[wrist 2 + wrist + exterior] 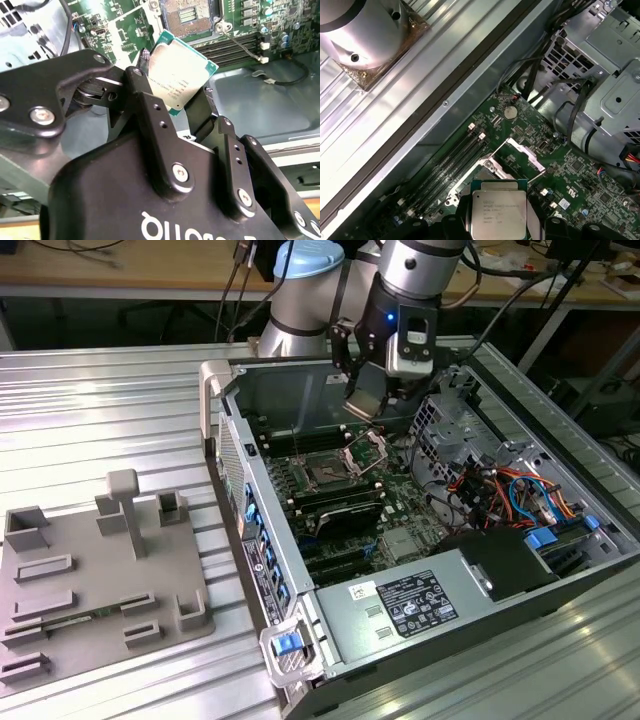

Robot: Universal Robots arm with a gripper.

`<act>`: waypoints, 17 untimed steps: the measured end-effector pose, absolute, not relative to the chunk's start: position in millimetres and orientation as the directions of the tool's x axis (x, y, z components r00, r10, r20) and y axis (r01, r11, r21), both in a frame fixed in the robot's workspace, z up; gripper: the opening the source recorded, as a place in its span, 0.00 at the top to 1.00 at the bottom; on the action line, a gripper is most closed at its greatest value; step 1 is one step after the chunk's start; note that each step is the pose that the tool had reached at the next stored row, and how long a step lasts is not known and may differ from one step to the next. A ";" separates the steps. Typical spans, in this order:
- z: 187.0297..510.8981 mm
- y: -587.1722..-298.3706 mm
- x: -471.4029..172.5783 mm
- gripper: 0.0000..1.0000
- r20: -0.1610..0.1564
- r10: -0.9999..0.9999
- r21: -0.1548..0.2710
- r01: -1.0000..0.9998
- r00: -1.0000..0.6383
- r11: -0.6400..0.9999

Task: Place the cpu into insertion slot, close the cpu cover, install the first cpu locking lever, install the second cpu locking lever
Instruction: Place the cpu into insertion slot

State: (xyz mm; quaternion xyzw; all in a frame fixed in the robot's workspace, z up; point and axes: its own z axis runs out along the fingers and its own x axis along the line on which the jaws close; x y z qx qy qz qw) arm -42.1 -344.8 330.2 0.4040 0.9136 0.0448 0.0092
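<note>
Black claw [171,82] clenched on small silver square chip [181,74]; dark square pin socket [325,472] below, slightly toward exterior view's left.

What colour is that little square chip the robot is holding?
Silver-grey metal top with a thin green border; the chip shows best in the second wrist view.

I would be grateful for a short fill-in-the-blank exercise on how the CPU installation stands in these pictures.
The gripper holds the cpu in the air ____ the motherboard.
The insertion slot has ____ chip in it.
The cpu cover is hinged ____, not closed.
The grey fixture plate lies on the exterior view's ____ of the computer case.
Missing words: above; no; open; left.
</note>
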 end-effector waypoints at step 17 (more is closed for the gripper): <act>325.1 -344.8 -44.3 0.46 0.019 0.808 0.089 0.806 -0.589 0.585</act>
